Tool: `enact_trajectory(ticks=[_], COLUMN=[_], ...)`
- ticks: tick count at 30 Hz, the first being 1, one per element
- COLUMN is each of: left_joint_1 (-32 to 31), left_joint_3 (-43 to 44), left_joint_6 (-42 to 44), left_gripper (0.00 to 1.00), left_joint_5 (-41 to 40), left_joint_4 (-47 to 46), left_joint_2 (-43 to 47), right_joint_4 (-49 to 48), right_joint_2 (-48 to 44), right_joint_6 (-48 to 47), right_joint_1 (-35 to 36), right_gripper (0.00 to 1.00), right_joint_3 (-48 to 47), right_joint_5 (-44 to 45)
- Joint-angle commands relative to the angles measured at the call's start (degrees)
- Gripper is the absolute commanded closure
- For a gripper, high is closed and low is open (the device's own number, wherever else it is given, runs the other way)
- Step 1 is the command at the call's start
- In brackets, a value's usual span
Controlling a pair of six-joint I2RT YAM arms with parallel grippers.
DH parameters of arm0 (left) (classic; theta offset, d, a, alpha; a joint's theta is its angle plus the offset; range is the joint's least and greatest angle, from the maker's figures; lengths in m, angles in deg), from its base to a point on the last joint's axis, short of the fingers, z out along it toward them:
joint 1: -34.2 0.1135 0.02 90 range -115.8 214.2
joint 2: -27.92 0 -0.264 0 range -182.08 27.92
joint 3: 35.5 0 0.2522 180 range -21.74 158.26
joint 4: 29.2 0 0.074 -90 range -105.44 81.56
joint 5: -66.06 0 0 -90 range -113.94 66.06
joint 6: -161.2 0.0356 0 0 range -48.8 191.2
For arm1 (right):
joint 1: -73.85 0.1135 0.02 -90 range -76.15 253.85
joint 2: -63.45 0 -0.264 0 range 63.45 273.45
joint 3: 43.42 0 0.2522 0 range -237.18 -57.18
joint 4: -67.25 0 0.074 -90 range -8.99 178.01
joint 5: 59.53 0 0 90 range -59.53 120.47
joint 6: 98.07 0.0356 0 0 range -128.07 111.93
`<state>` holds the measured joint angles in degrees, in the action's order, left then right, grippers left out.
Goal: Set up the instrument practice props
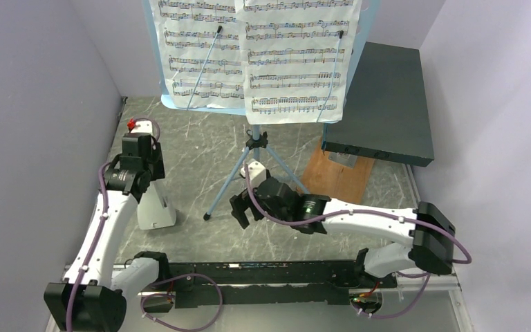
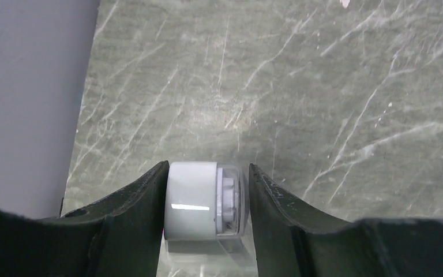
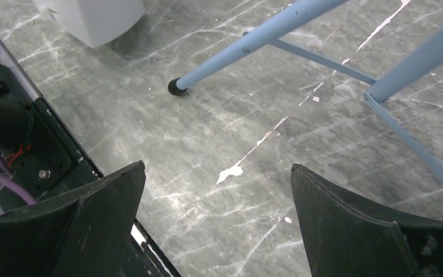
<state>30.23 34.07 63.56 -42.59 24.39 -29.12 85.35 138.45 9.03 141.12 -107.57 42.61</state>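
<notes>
Left gripper (image 2: 207, 167) pinches the metronome (image 2: 191, 202) top, both jaws touching. It stands upright, left of the stand (image 1: 229, 181). Squeeze centred, lift straight, don't tip. Right gripper (image 3: 217, 167) is wide open, empty, by the stand's legs.

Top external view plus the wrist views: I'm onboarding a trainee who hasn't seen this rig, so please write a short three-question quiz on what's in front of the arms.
1. True or false: the right fingers are clamped on a leg of the music stand.
2. What sits between the left fingers? A) the metronome B) a hammer C) a loose page
3. How many sheet-music pages rest on the stand?

Key: 1. False; they stand open over bare table. 2. A. 3. Two, side by side.
</notes>
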Motion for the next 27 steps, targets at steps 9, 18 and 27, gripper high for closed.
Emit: enact_trajectory(ticks=[9,18,27], left_joint_1=[0.01,0.01,0.01], left_joint_3=[-8.51,-8.48,-8.63], left_joint_6=[-4.84,-6.23,-5.03], left_gripper=[0.94,0.58,0.2], left_joint_5=[1.97,5.75,7.75], left_joint_4=[-4.06,-0.56,-0.85], left_joint_2=[10.08,14.39,16.85], right_joint_4=[-7.71,-9.29,-10.13], right_joint_2=[13.89,22.53,29.44], right_joint_6=[14.71,22.08,25.62], right_joint_1=[2.68,2.69,2.87], right_gripper=[0.17,0.36,0.47], right_joint_3=[-9.16,-13.09,-18.27], right_joint_5=[6.33,15.88,20.98])
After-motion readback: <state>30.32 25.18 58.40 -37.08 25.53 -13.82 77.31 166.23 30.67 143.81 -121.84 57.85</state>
